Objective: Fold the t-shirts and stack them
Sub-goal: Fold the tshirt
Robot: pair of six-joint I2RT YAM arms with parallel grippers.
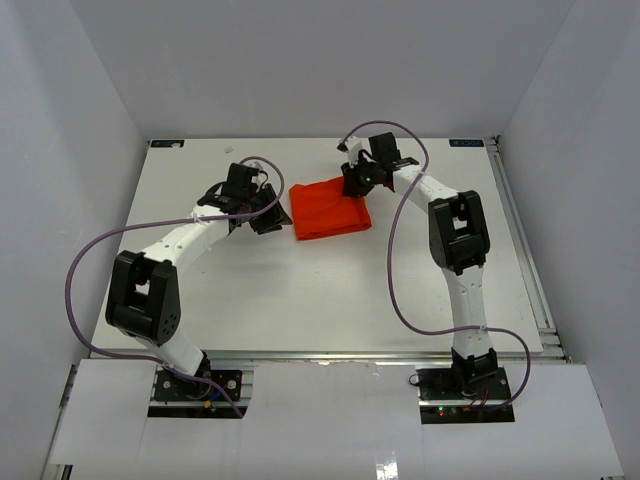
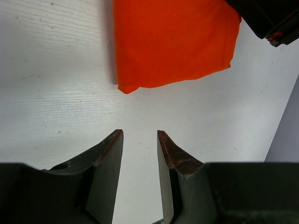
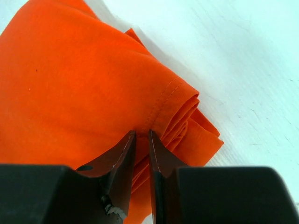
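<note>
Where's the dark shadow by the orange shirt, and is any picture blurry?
Left wrist view: a dark shadow hugs the t-shirt along its left edge; right wrist view: the table looks washed-out bluish-white, stitching sharp; top view: even light, soft shadows, nothing blurry.

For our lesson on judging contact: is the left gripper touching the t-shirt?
Apart. The left wrist view shows the left gripper open, with a strip of bare table between it and the t-shirt.
</note>
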